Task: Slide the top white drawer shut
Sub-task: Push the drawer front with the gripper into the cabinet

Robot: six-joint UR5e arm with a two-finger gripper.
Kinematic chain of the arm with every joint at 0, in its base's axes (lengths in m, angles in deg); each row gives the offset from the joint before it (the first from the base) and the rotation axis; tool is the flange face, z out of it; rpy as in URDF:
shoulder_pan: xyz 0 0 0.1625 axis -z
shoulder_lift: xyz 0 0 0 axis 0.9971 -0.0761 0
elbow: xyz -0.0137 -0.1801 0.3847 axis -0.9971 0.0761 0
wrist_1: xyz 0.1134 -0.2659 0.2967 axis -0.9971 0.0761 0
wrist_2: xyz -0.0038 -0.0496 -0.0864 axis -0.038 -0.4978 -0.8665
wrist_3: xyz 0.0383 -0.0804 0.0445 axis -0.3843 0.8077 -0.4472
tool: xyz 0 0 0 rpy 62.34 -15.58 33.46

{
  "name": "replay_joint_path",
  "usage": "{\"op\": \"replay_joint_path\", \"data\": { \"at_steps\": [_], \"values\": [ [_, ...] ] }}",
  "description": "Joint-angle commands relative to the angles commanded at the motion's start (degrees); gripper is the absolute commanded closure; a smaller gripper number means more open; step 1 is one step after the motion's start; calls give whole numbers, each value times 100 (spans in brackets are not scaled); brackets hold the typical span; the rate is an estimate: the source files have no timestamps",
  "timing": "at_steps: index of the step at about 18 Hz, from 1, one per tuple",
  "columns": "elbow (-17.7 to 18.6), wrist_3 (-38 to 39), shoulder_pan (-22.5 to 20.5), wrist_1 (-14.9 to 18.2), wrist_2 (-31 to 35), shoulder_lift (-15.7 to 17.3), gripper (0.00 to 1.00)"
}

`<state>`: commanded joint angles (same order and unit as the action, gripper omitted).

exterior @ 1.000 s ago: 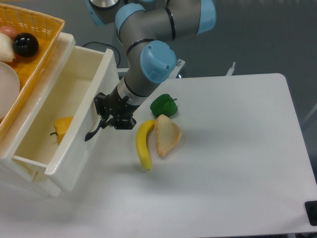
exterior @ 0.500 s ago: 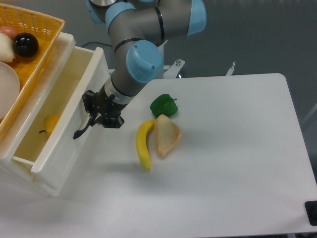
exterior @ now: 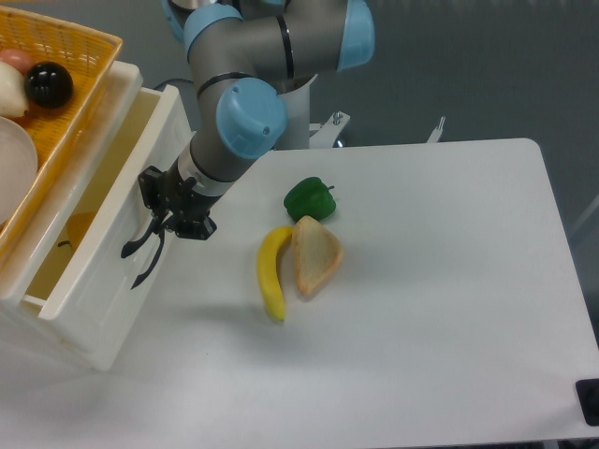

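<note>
The top white drawer (exterior: 112, 234) stands partly open at the left, its front tilted toward the table. Its curved black handle (exterior: 138, 247) shows on the front face. My gripper (exterior: 157, 213) is pressed against the drawer front just above the handle, and its black fingers look closed together with nothing between them. A yellow pepper (exterior: 77, 227) lies inside the drawer, mostly hidden by the front wall. The lower drawer front (exterior: 80, 341) shows beneath it.
A yellow wicker basket (exterior: 80, 56) with a black ball (exterior: 49, 84) sits on the cabinet. A green pepper (exterior: 309, 198), a banana (exterior: 271, 271) and a piece of bread (exterior: 315, 254) lie mid-table. A dark object (exterior: 590, 400) is at the right edge.
My gripper has moved left with the drawer front, and the drawer has slid further in. Less of the yellow pepper shows now.
</note>
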<state>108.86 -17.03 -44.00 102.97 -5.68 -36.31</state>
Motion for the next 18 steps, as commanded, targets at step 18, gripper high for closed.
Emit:
{"op": "replay_joint_path", "data": {
  "at_steps": [18],
  "values": [
    [9,123,211,26,-9,0,84]
  ]
}}
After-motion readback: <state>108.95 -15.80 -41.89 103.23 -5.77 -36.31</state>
